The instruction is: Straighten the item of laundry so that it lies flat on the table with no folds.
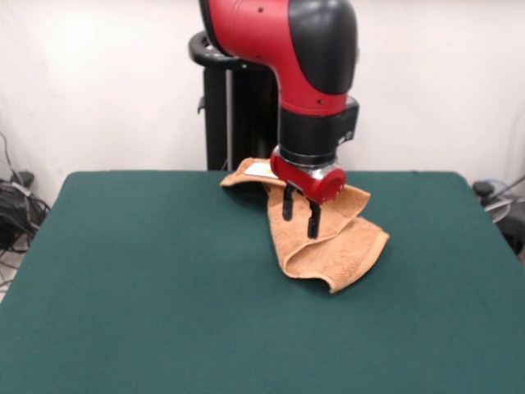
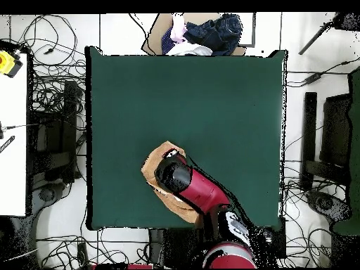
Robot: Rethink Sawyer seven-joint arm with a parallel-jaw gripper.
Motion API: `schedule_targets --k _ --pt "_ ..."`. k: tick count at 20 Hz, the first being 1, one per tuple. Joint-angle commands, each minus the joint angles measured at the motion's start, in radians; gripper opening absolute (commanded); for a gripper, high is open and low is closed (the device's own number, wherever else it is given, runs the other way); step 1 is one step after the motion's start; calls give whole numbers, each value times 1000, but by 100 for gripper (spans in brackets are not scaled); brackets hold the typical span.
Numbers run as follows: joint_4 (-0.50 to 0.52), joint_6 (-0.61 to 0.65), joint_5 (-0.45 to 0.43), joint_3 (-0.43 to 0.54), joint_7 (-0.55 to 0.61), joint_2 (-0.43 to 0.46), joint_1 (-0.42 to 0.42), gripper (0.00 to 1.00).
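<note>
The orange-tan towel (image 1: 328, 238) lies crumpled and folded over itself on the dark green table (image 1: 148, 287), near the far edge by the pedestal. Its white label (image 1: 259, 170) shows at the far corner. My gripper (image 1: 300, 215) hangs just above the towel's middle with its two black fingers (image 1: 313, 220) wide apart and nothing between them. In the overhead view the arm covers most of the towel (image 2: 153, 167), which lies near the table's (image 2: 183, 98) bottom edge; the gripper itself is hidden under the arm there.
The black pedestal (image 1: 225, 107) stands behind the table's far edge. A pile of clothes (image 2: 200, 34) lies beyond the table's top edge in the overhead view. Cables and equipment (image 2: 53, 140) surround the table on the floor.
</note>
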Motion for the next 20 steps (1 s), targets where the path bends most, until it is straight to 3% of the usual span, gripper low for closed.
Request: schedule_targets --k 1,20 --pt "5 -24 -30 -8 145 48 6 100" --pt "-82 -142 -73 65 151 199 -62 100"
